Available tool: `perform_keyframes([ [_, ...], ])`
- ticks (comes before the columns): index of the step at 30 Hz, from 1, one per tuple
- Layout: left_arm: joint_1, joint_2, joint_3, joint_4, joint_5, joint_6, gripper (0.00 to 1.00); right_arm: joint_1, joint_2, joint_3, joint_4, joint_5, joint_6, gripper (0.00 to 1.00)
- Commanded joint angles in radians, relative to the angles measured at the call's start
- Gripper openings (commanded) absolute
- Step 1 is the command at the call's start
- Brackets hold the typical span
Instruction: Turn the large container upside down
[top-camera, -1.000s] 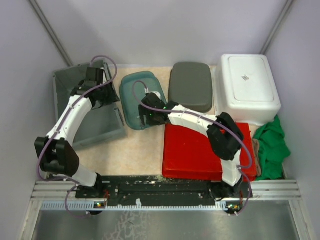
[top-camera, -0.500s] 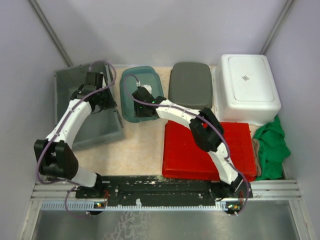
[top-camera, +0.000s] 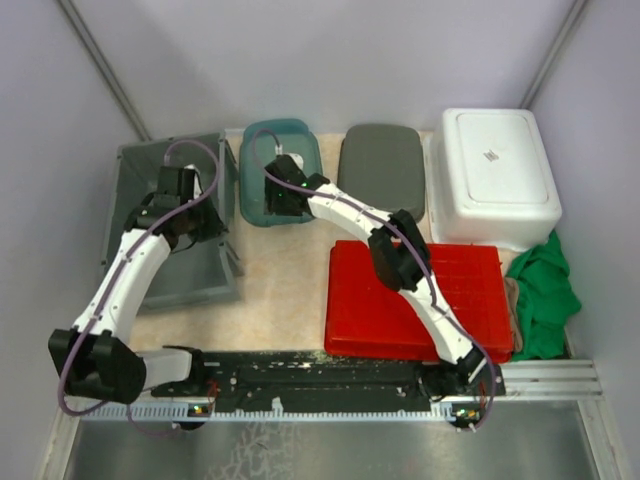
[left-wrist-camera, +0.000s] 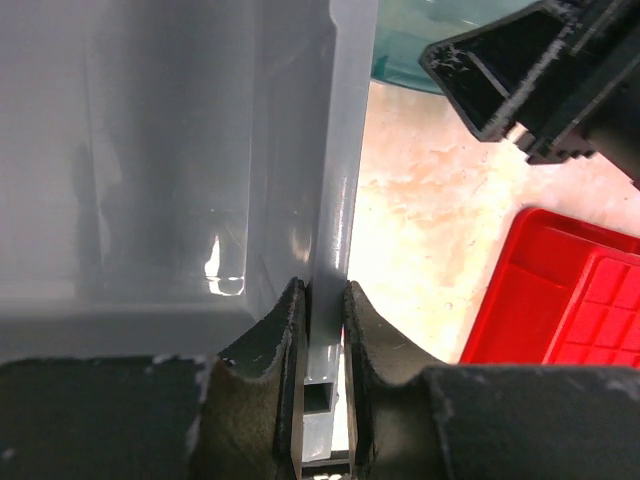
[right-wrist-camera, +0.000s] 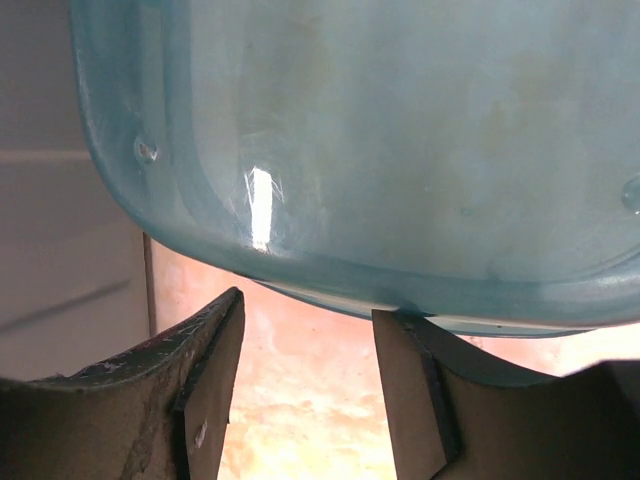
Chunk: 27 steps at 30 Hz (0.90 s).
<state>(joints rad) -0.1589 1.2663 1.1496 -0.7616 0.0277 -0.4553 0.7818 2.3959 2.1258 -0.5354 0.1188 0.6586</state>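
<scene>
The large grey container is at the far left, standing on the table, with its open side facing up. My left gripper is shut on its right wall; in the left wrist view the gripper pinches the thin grey wall. My right gripper is open at the near edge of the small teal container. In the right wrist view the gripper holds nothing, and its right fingertip touches the underside of the teal rim.
A dark grey container and a white container lie upside down along the back. A red tray lies at the front right, with a green cloth beside it. Side walls stand close on the left and right.
My left arm has moved toward the front, pulling the grey container with it. My right gripper has moved toward the back, and the teal container has slid back with it.
</scene>
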Motion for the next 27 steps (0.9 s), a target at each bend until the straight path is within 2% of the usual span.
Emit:
perform_keyframes([
  [1, 0.004, -0.1, -0.009, -0.008, 0.025, -0.087, 0.0, -0.023, 0.014, 0.108, 0.047, 0.007, -0.031, 0.56],
  [4, 0.004, -0.137, -0.021, -0.036, -0.014, -0.098, 0.0, -0.023, -0.053, 0.034, 0.09, -0.008, -0.039, 0.58],
  [7, 0.004, -0.156, -0.036, -0.037, -0.025, -0.096, 0.0, -0.021, -0.158, -0.115, 0.168, -0.038, -0.03, 0.61],
  [11, 0.004, -0.167, -0.078, -0.048, -0.019, -0.09, 0.1, -0.013, -0.304, -0.281, 0.24, -0.044, -0.028, 0.68],
  [15, 0.004, -0.169, -0.131, -0.022, -0.003, -0.101, 0.26, -0.012, -0.417, -0.39, 0.264, -0.019, -0.029, 0.71],
  [17, 0.004, -0.164, -0.133, -0.021, 0.011, -0.108, 0.38, -0.012, -0.466, -0.432, 0.259, 0.004, -0.036, 0.72],
  [19, 0.004, -0.159, -0.115, -0.021, 0.008, -0.106, 0.48, -0.012, -0.519, -0.477, 0.255, 0.034, -0.05, 0.73],
  [25, 0.002, -0.141, 0.001, -0.03, -0.072, -0.041, 0.88, -0.012, -0.71, -0.639, 0.243, 0.143, -0.087, 0.78],
  [27, 0.002, -0.121, 0.023, -0.021, -0.082, -0.017, 0.94, -0.013, -0.787, -0.693, 0.241, 0.17, -0.096, 0.79],
])
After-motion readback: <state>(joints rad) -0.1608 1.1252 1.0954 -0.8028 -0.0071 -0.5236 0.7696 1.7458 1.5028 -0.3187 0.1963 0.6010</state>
